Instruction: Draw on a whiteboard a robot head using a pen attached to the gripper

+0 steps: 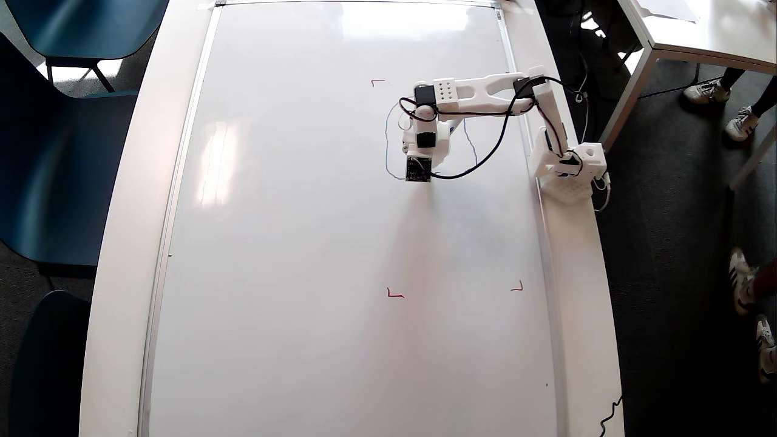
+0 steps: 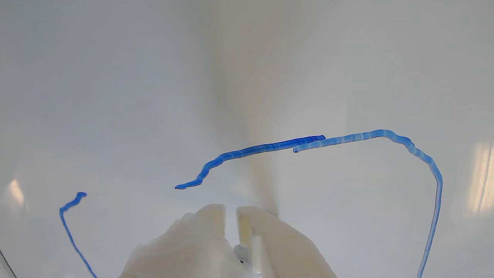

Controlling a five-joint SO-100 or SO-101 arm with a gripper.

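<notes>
In the overhead view the whiteboard [image 1: 291,243] lies on the table [image 1: 121,243]; the arm's base [image 1: 570,170] stands just right of the whiteboard's right edge, the gripper [image 1: 419,173] over its upper middle, the robot head [image 1: 388,145] lines beneath it

An office or classroom: white tables [image 1: 698,36], blue chairs [image 1: 61,152], dark carpet [image 1: 668,273].
</notes>
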